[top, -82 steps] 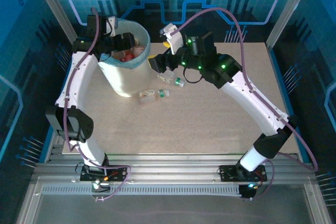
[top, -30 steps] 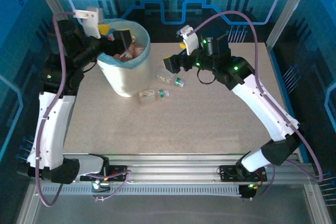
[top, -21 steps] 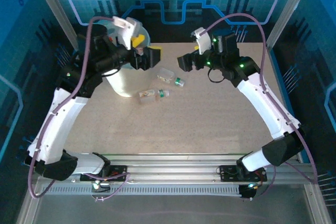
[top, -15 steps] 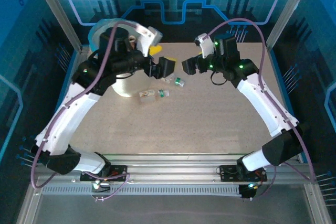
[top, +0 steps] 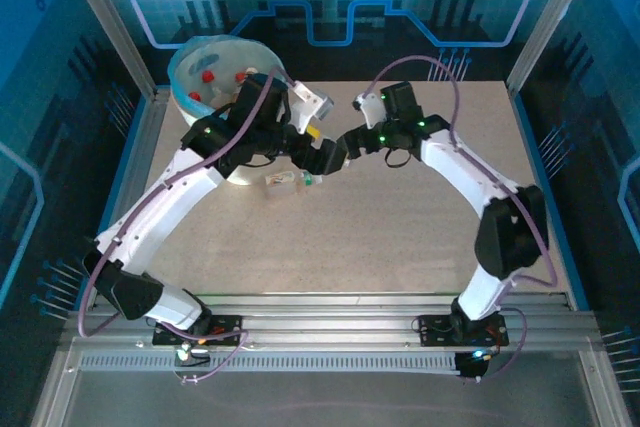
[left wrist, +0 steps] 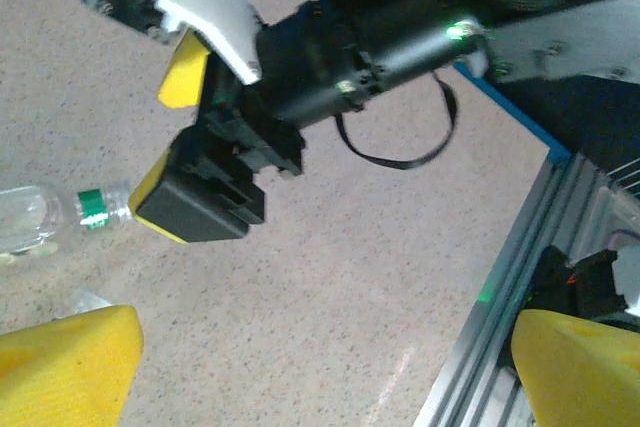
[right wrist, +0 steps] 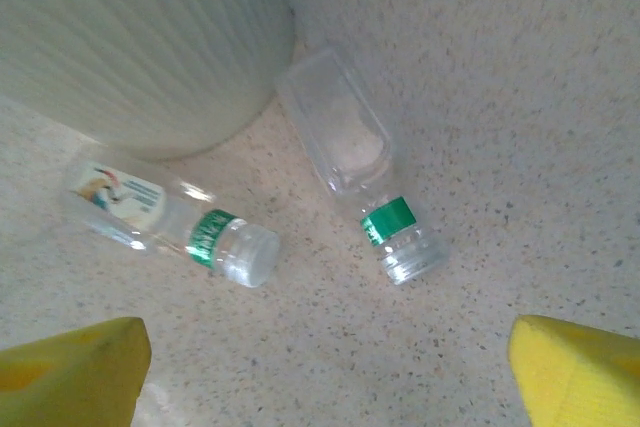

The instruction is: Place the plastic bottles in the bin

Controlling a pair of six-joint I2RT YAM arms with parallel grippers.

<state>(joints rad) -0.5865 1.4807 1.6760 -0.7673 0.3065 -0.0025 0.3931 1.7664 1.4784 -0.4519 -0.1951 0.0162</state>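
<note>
Jaws on both arms are hovering wide open, empty, near the bin (right wrist: 130, 37), beside which two bottles (right wrist: 165, 219) are lying on the worktop (right wrist: 480, 67).

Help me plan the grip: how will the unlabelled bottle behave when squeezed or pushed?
The bottle looks empty and thin-walled, so it is probably light and easily crushed. Lying on its side with flattish faces, it may slide rather than roll.
</note>
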